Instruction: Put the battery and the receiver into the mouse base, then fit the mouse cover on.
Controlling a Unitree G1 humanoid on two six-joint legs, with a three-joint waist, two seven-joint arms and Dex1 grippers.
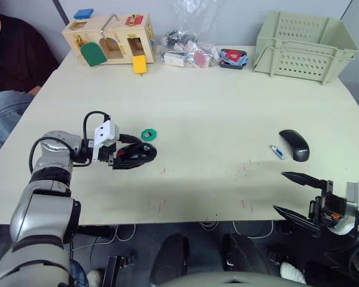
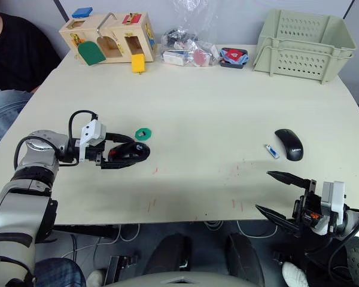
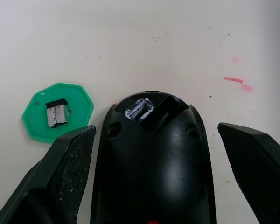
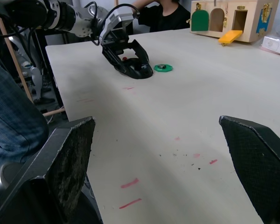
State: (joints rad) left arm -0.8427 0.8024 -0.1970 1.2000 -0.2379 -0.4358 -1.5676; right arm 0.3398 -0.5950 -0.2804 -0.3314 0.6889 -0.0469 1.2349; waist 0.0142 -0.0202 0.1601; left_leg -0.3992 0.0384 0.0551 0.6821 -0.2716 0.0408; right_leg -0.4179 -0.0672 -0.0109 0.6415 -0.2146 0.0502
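1. two grippers on record. the left gripper has its black fingers spread wide, one to each side of the black oval mouse base with red inner parts, not yet pressing on it as far as the left wrist view shows. the right gripper hangs splayed and empty off the near edge of the cream table.
2. one green octagonal disc just beside the base, bearing a small silver-and-black receiver.
3. one slim blue battery with a pale end, just beside the glossy black curved mouse cover, both far to the right, well apart from the base.
4. one open compartment at the base's far end, with metal contacts showing.
5. risks, as judged: fingers closing off-centre may spin or skid the smooth base into the disc and knock the receiver off; the small battery may roll when pinched and nudge the cover; the cover's gloss invites slipping.
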